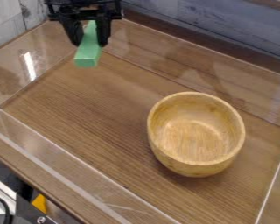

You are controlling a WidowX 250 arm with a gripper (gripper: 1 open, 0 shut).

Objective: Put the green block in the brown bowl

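green block (pixel 88 51) in gripper (pixel 91 19) above table (pixel 90 109)

evenly lit, soft focus, faint sheen

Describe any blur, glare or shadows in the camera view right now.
Camera view: pale glare on the tabletop along the left; soft shading inside the bowl; the gripper, dark and cut by the top edge, lacks fine detail.

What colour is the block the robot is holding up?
The block is green, and it shows best in the camera view.
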